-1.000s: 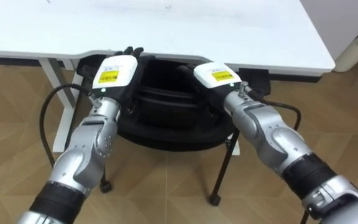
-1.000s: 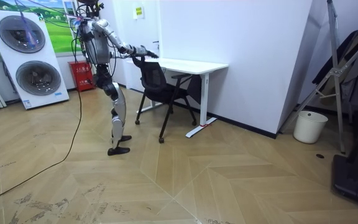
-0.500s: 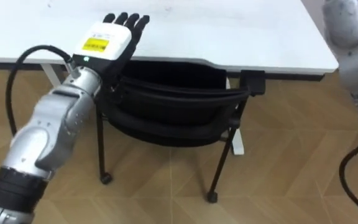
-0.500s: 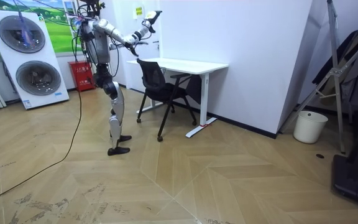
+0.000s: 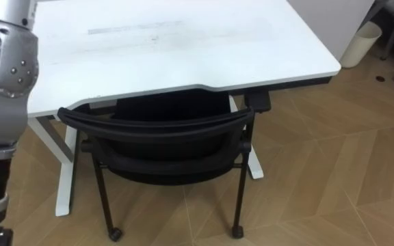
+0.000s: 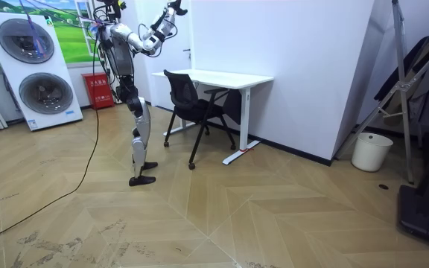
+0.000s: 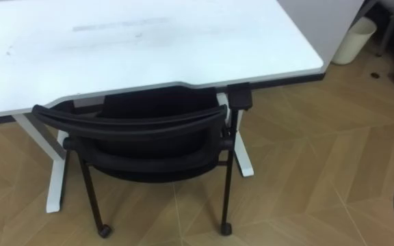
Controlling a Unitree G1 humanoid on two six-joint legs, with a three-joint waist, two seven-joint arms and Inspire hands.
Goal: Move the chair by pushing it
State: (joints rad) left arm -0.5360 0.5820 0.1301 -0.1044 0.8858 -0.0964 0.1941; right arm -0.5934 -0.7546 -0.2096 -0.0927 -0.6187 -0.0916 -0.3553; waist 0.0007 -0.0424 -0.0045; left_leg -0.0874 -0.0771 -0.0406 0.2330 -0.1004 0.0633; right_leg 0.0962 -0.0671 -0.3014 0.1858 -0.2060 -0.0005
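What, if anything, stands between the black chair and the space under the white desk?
Nothing visible does. The chair faces the desk squarely, its seat already partly beneath the desktop's edge, with the desk's white legs to either side. The floor deeper under the desk is hidden.

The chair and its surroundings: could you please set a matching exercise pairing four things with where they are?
Things:
1. chair
2. white table
3. white bin
4. washing machines

Places:
a. stacked at the room view's left
b. on the floor past the table's right end
c. seat partly under the table
d. against the white wall

Pairs: 1-c, 2-d, 3-b, 4-a
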